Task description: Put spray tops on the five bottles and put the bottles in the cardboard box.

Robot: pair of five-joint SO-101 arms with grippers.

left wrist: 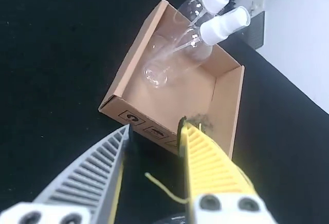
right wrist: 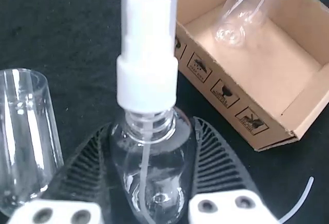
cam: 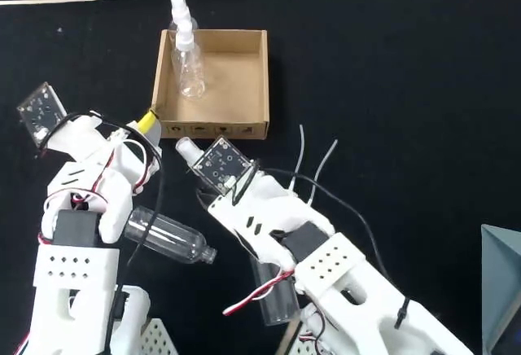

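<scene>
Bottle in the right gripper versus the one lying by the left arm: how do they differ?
The held bottle carries a white spray top; the lying bottle has a bare neck. The held bottle is clamped in the right gripper; the lying bottle rests on its side on the table. Both are clear and outside the cardboard box.

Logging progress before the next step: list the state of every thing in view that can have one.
left pincer, open, empty.
right pincer, shut on held bottle.
held bottle, spray top on.
cardboard box, open, holding a topped bottle.
topped bottle, spray top on, inside the box.
second topped bottle, spray top on, at the box's far wall.
bare bottle, no spray top, lying on the table.
</scene>
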